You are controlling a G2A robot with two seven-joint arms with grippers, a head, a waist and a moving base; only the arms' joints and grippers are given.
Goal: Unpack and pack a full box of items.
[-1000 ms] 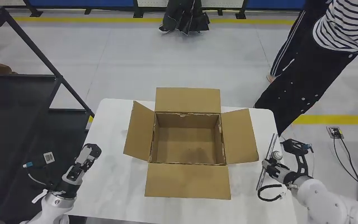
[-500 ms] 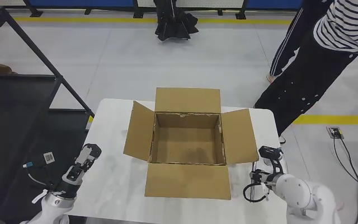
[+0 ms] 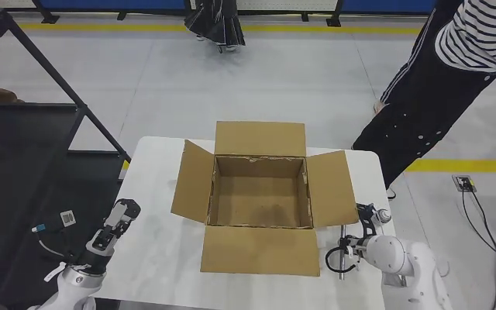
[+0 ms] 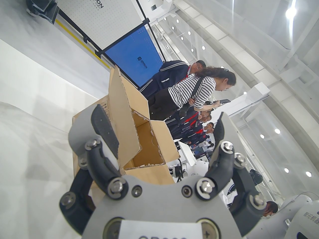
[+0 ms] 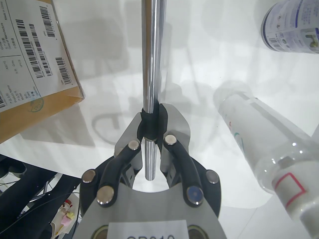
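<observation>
An open cardboard box (image 3: 260,203) stands in the middle of the white table (image 3: 159,232), all flaps spread and its inside bare. My right gripper (image 5: 151,123) is shut on a shiny metal rod (image 5: 151,38). It holds the rod low over the table, just off the box's right front corner (image 3: 343,249). My left gripper (image 4: 162,130) is open and holds nothing. It rests near the table's left front edge (image 3: 118,219), pointing towards the box (image 4: 142,135).
A white plastic bottle (image 5: 264,138) stands on the table close to the right gripper. A blue-and-white can (image 5: 291,28) stands farther out. The box's labelled side (image 5: 32,45) is right beside the rod. People stand beyond the table's far right corner.
The right arm has carried the rod from the table's right edge leftwards to the box's right front corner. The left arm has stayed still.
</observation>
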